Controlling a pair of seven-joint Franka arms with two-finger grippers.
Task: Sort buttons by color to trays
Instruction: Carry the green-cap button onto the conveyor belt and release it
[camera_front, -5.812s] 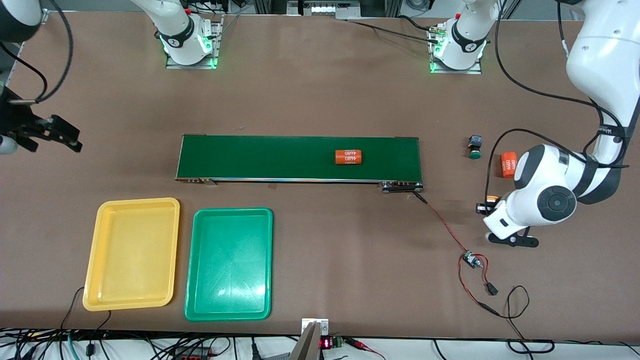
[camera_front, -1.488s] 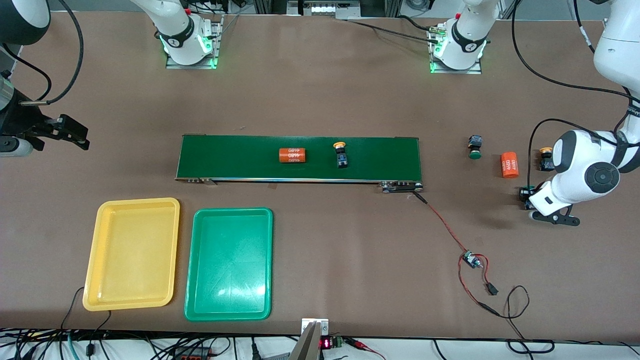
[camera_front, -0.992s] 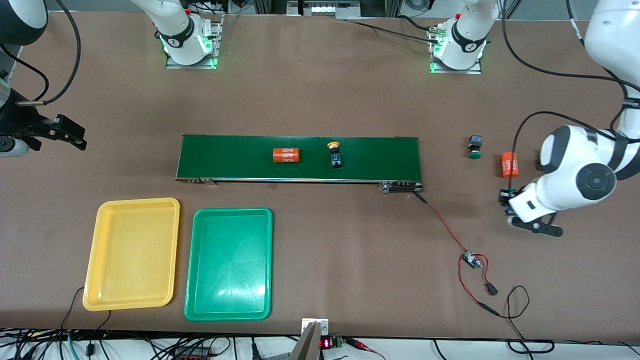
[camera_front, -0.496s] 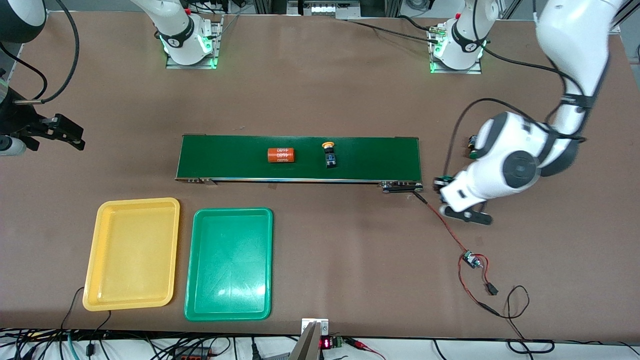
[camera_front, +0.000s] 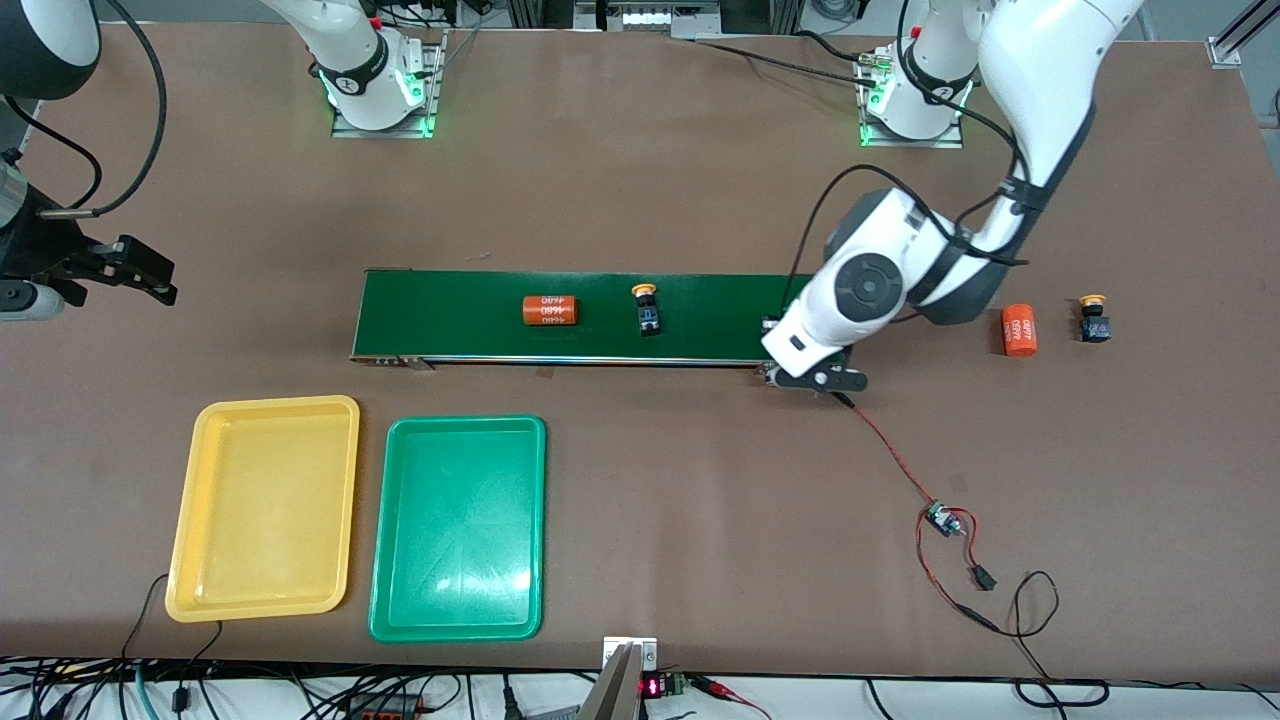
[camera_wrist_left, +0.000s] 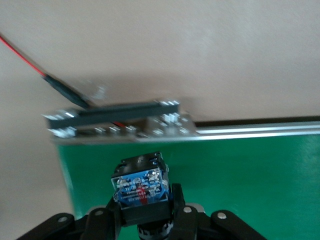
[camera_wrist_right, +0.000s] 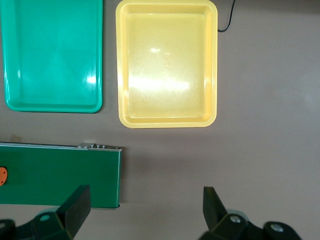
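Black fingers of our left gripper (camera_wrist_left: 145, 220) clamp a blocky black-and-blue push-button switch (camera_wrist_left: 141, 189) over the long dark-green conveyor belt's (camera_front: 600, 315) end. On that belt lie a yellow-capped button (camera_front: 646, 308) and an orange cylinder (camera_front: 551, 310). Our right gripper (camera_wrist_right: 145, 212) waits spread wide, above bare table near the yellow plastic tray (camera_wrist_right: 167, 62) and green tray (camera_wrist_right: 52, 55).

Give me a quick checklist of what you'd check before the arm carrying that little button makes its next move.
1. Left gripper shut on a button: ok.
2. Held button's cap color: green.
3. Left gripper over the conveyor belt end: ok.
4. Belt below free of the yellow-capped button and orange cylinder: ok.
5. Yellow tray and green tray empty: ok.
6. Right gripper open, waiting beside the belt's other end: ok.
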